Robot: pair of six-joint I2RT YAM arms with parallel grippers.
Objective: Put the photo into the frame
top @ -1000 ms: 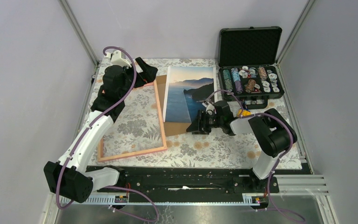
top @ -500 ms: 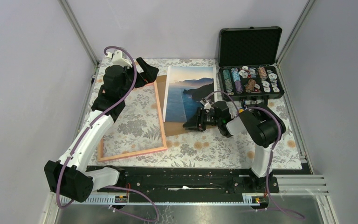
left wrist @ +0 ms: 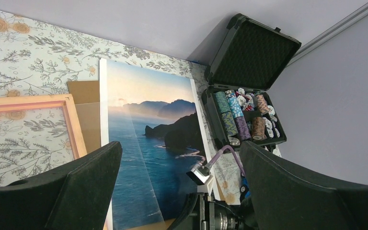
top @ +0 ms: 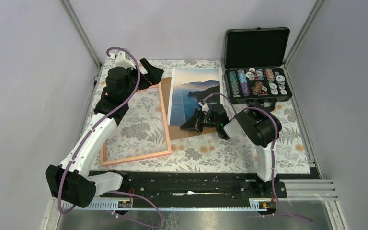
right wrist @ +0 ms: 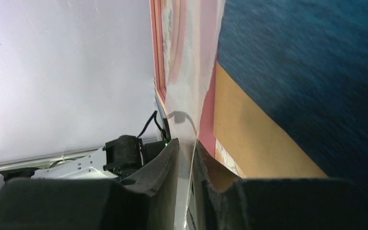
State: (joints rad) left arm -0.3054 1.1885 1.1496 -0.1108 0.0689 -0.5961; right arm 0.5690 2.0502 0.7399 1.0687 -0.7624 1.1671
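The photo (top: 194, 91) lies face up at centre back, partly on the brown backing board (top: 179, 132). The pink frame (top: 135, 158) lies flat to its left. My left gripper (top: 149, 74) hovers open and empty at the frame's far right corner; in the left wrist view (left wrist: 181, 143) it looks down over the photo (left wrist: 143, 143). My right gripper (top: 184, 127) lies low on its side at the photo's near left edge, over the board. In the right wrist view (right wrist: 186, 143) its jaws stand almost together with a thin slit. A thin, see-through edge sits between them.
An open black case (top: 256, 81) of poker chips stands at the back right, close to the photo's right edge. The floral cloth (top: 211, 153) covers the table. Enclosure walls stand close on the left, back and right.
My right gripper has slid left along the photo's near edge, from its right part to its left part. The photo, the frame and the left arm have not moved.
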